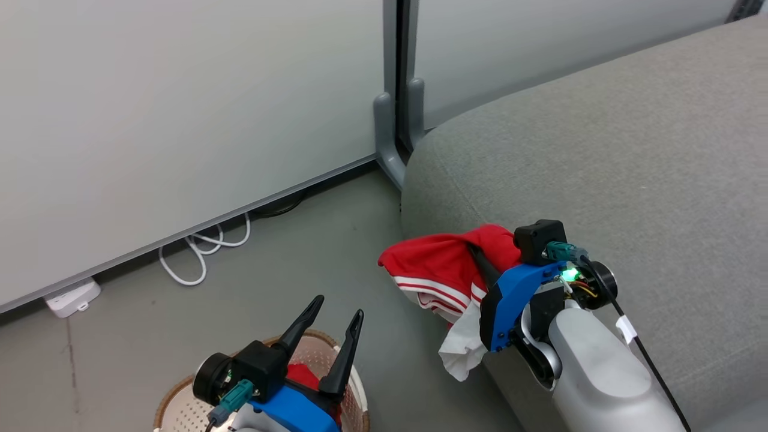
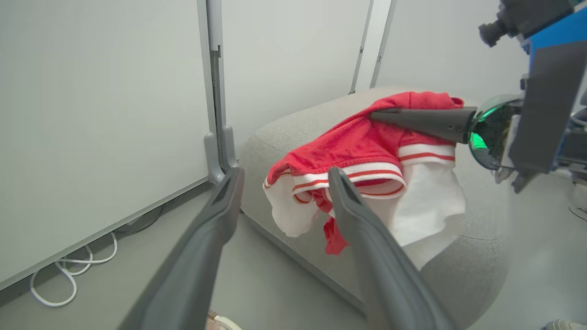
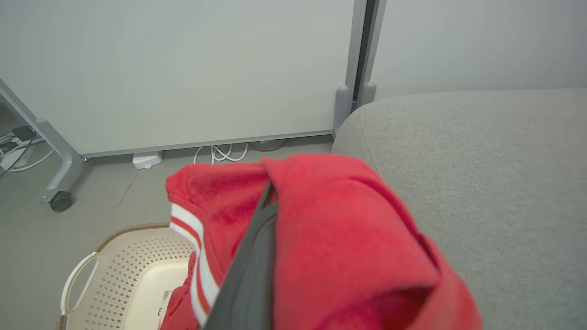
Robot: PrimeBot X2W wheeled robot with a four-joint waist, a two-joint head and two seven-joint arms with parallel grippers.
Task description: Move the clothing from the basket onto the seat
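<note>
At the bottom of the head view the left gripper (image 1: 338,306) stands wide open and empty above the basket (image 1: 167,407), where more red cloth (image 1: 302,376) lies. At lower centre the right gripper (image 1: 477,255) is clamped shut on the clothing (image 1: 438,264), a red striped garment hanging in the air by the left edge of the seat (image 1: 600,150). The step looks like placing. The next move calls for carrying the garment onto the seat before letting go.

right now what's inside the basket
Some red clothing lies in the basket, and a small label shows inside. In the head view the left arm covers the rest.
</note>
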